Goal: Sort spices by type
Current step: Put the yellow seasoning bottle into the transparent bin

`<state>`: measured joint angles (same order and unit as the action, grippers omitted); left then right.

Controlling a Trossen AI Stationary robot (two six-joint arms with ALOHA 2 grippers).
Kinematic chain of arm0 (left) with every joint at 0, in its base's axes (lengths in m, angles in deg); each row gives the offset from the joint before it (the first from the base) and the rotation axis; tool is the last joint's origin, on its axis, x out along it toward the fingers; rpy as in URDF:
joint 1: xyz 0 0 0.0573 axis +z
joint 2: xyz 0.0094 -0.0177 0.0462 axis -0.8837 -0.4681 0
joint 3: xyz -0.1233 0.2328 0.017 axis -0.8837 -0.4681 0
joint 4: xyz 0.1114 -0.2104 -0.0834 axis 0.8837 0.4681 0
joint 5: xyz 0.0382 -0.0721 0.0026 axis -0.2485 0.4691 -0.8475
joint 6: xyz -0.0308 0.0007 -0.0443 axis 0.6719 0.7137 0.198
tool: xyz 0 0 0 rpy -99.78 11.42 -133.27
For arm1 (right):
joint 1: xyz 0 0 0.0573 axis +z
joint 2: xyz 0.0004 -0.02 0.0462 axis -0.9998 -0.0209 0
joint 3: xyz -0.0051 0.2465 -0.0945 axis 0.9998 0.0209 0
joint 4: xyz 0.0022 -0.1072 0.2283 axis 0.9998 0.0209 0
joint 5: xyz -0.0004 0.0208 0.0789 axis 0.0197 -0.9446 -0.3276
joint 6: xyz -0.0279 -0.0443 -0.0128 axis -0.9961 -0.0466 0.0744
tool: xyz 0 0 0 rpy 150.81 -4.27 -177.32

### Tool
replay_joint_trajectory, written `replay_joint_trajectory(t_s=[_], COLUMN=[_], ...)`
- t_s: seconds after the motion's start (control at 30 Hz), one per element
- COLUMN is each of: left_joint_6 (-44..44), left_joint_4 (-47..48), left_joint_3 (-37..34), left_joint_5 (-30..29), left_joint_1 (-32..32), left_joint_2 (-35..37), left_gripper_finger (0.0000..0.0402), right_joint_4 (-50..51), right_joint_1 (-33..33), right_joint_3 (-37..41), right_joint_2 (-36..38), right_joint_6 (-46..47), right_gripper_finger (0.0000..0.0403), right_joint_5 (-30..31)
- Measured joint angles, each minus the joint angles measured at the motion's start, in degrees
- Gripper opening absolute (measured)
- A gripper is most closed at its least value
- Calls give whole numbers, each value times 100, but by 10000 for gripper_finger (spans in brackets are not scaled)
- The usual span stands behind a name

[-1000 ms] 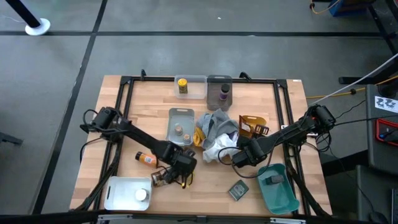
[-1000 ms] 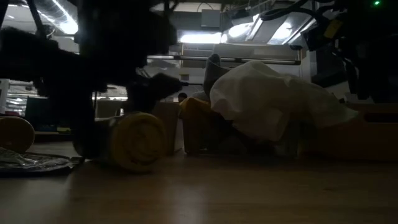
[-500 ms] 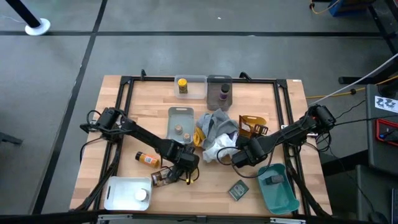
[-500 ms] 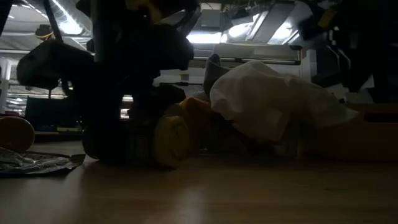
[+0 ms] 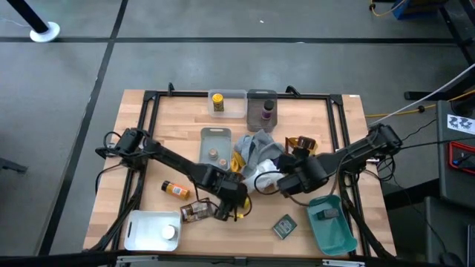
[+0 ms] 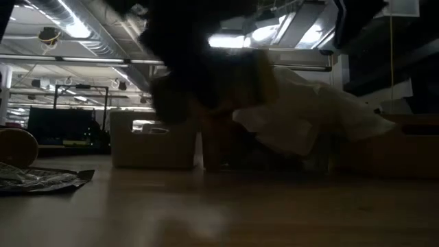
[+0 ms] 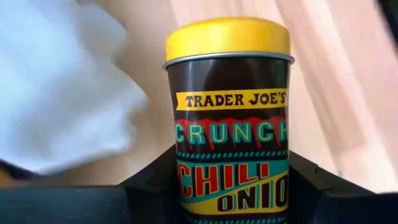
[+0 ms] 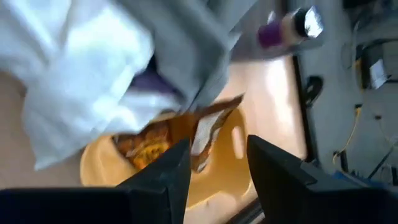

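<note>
Your left pincer (image 5: 231, 205) sits over the front middle of the counter (image 5: 341, 133), and its wrist view shows a dark jar with a yellow lid (image 7: 227, 118) standing between its two fingers (image 7: 149, 186). They are closed on the sides of that jar. Judging by the task, the step in hand is carrying this jar to its own kind. The likely place is the clear tray (image 5: 236, 108) at the back of the counter, where another yellow-lidded jar (image 5: 217, 101) already stands. Keep the jar upright, lift it well clear of the brown packet (image 5: 194, 212) and the orange bottle (image 5: 175, 190) lying just beside the pincer. Pass the cloths (image 5: 256, 152) heaped in the middle without snagging them. Set the jar down beside its twin, not on it, and only then let go.

Your right pincer (image 5: 284, 180) hovers at the right edge of the cloths. Its wrist view shows its fingers (image 8: 165, 180) standing apart with nothing between them, looking at a packet (image 8: 163, 138) lying in the yellow tray (image 8: 225, 169). A purple jar (image 5: 266, 110) stands in the grey tray at the back. Hold this arm off until the left one has passed.

The held jar's label reads "TRADER JOE'S" on a yellow banner. Below it come "CRUNCH", cut off at the edge, then "CHILI" and "ONIO", also cut off. No other writing can be read.
</note>
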<state>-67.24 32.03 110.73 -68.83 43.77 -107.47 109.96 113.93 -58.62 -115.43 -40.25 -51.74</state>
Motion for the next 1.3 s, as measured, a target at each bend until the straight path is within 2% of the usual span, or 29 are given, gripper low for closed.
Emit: replay_joint_trajectory(t_s=[0.13, 0.3, 0.43, 0.57, 0.7, 0.93, 1.1, 1.2, 1.3], left_joint_6=[66, 65, 62, 70, 137, 195, 224, 271, 360], left_joint_4=[-50, -43, -69, -63, -55, -74, -414, -778, -1236], left_joint_3=[239, 303, 309, 309, 310, 279, -121, -351, -631], left_joint_5=[-181, -823, -1539, -1999, -2279, -2365, -2339, -2101, -1787], left_joint_1=[200, 581, 959, 1377, 1854, 2806, 3403, 3691, 3901], left_joint_2=[160, 636, 1099, 1487, 1723, 1742, 1718, 1720, 1720], left_gripper_finger=[166, 166, 166, 166, 167, 167, 167, 168, 168], right_joint_4=[-53, -25, -81, -193, -326, -330, -591, -1283, -2518], right_joint_1=[-2, -2, -2, -56, -373, -1208, -1739, -2081, -2521], right_joint_3=[-106, -104, -104, -104, -102, -100, -97, -96, -7], right_joint_2=[269, 649, 788, 788, 782, 782, 829, 906, 1098], right_joint_6=[-144, -118, -113, -115, -112, -313, -1457, -2609, -4094], right_gripper_finger=[156, 156, 156, 156, 156, 156, 156, 156, 156], right_joint_5=[501, 1341, 2334, 3262, 3570, 3356, 2844, 2172, 725])
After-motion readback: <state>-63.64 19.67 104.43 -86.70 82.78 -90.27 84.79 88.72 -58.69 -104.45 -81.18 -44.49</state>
